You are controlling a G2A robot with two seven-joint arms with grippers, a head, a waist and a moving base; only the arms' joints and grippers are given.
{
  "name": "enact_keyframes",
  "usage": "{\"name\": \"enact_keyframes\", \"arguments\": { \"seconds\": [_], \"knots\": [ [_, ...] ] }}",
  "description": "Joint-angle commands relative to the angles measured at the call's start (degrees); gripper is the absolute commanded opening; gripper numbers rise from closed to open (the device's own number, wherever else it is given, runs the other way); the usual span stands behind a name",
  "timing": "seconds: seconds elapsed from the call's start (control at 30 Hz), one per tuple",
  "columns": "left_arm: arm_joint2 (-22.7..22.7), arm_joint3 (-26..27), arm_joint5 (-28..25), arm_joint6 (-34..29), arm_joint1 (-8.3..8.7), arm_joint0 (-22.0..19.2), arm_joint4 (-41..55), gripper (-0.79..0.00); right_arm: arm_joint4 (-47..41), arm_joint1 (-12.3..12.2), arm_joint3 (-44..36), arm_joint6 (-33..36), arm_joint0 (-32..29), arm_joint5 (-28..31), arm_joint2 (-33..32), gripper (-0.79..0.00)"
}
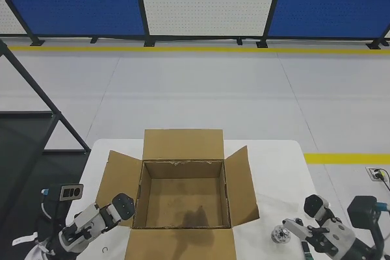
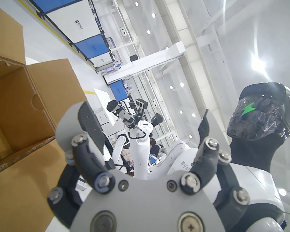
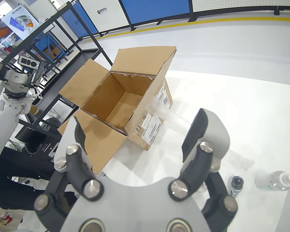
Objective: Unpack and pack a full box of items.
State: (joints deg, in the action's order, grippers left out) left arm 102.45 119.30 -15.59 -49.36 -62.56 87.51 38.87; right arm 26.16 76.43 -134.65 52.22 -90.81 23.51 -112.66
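An open cardboard box (image 1: 182,144) stands mid-table with all its flaps folded out, and its bare brown floor shows. My left gripper (image 1: 122,207) is beside the box's left flap at the table's near left corner. In the left wrist view it (image 2: 145,121) is open, holds nothing and points upward, with the box (image 2: 19,102) to one side. My right gripper (image 1: 315,207) is near the front right corner, open and holding nothing (image 3: 139,126), facing the box (image 3: 140,59). A small metal ratchet head (image 3: 236,184) and a clear bottle (image 3: 275,181) lie on the table just by it.
A round silvery thing lies between the box's right flap and the right arm. The white table (image 1: 273,162) has bare room to the right of the box. A dark metal rack (image 1: 26,130) stands off the table's left side.
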Motion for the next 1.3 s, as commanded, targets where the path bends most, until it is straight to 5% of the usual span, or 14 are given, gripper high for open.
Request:
{"name": "enact_keyframes", "arguments": {
  "seconds": [0.0, 1.07, 1.27],
  "knots": [
    [0.0, 0.0, 0.0, 0.0, 0.0, 0.0, 0.0, 0.0, 0.0, 0.0, 0.0, 0.0, 0.0, 0.0, 0.0, 0.0],
    [0.0, 0.4, -0.1, 1.0, -0.06, 0.3, 0.1, 0.0, 2.1, -0.2, 0.0, -0.3, -0.2, -0.4, 0.4, 0.0],
    [2.6, 1.4, -4.0, 1.8, -0.29, 2.3, 3.6, 0.0, 4.2, -1.4, 0.0, 6.0, 0.7, -1.2, 0.0, 0.0]
  ]
}}
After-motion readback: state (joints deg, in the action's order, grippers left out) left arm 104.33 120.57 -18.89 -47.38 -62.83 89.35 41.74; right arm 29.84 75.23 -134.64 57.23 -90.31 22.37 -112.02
